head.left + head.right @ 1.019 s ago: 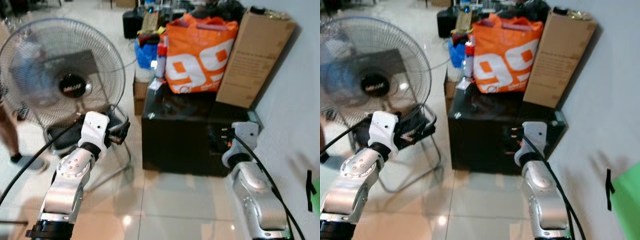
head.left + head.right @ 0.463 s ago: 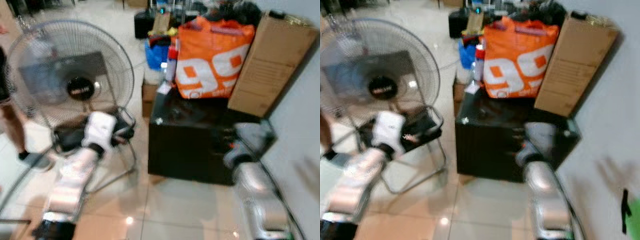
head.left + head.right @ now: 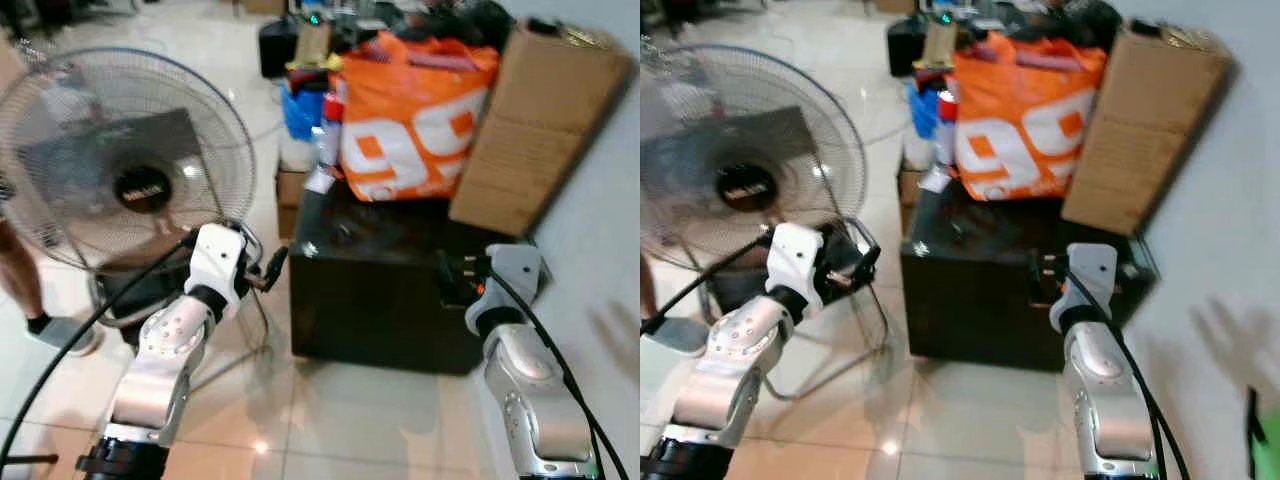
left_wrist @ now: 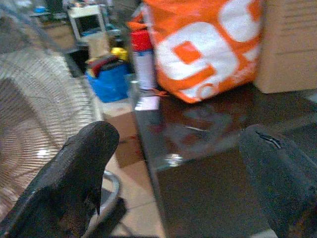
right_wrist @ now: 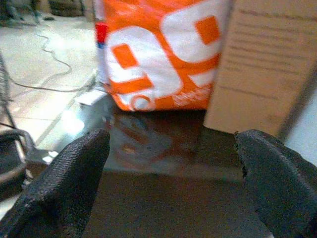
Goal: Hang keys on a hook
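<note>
A low black table [image 3: 380, 310] stands before me against the right wall. On its glossy top lies a small dark item [image 3: 347, 232] that may be the keys; it is too small to tell, and it is a thin glint [image 4: 197, 129] in the left wrist view. My left gripper [image 3: 270, 268] is open, held at table height just left of the table's near left corner. My right gripper [image 3: 450, 275] is open too, in front of the table's right part. Both wrist views look across the tabletop between wide-spread fingers [image 4: 84, 163] [image 5: 74, 173], with nothing between them.
A large floor fan [image 3: 125, 165] stands to the left, a folding chair's metal frame beside my left arm. An orange bag [image 3: 415, 115] and a cardboard box [image 3: 535, 125] sit at the table's back. A person's leg and shoe [image 3: 45, 325] are at far left. The wall [image 3: 610, 300] runs close on my right.
The view swayed and blurred, then steadied, so the camera moved. My left gripper is now a little closer to the table's left corner. Both grippers stay open.
</note>
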